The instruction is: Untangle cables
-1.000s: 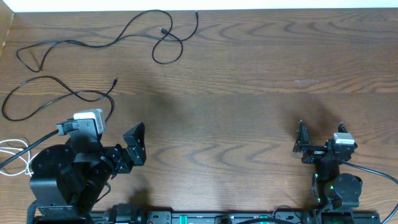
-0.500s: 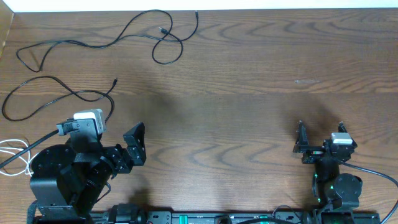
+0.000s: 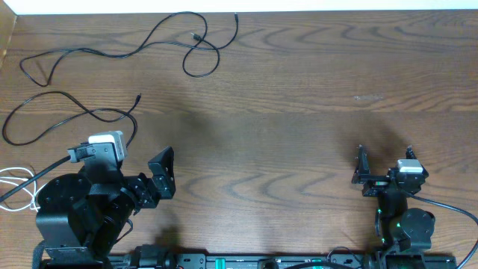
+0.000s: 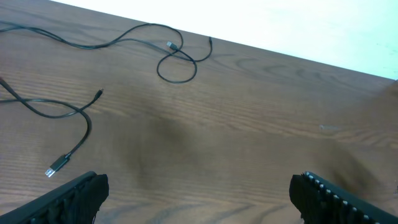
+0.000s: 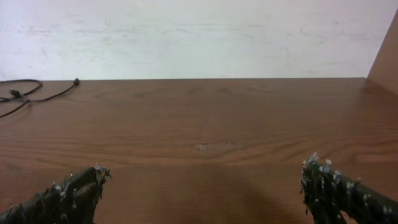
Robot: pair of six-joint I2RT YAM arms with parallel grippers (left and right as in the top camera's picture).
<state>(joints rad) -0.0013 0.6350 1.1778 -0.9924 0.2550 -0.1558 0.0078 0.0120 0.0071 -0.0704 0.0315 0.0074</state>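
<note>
**A:** State of both grippers?

**B:** Left gripper (image 4: pixel 198 190): fingers spread wide, nothing between them. Right gripper (image 5: pixel 202 183): the same, apart and empty, well above the table (image 3: pixel 299 112).

**A:** Cables, relative to the left gripper?

**B:** The far black cable (image 3: pixel 200 46) lies well ahead of it and slightly left, near the back edge. The near black cable (image 3: pixel 95 112) lies ahead and to the left, much closer, with one plug end close to the arm. The white cable (image 3: pixel 16 172) lies to its left and slightly back, beside the arm's base at the table's edge. All three are well apart from the right gripper.

**A:** Any of them touching another?

**B:** None that I can see, so I judge the untangling mostly done.

**A:** What could go wrong?

**B:** Three things.
1. The far cable crosses itself in a small loop, so pulling one end could cinch that loop into a knot. Lifting at the loop looks safer.
2. The near cable also crosses itself close to the left arm (part of it is hidden under the wrist camera). A sweep of the arm could snag it.
3. The white cable sits at the edge, and a nudge from the base could push it off.
</note>
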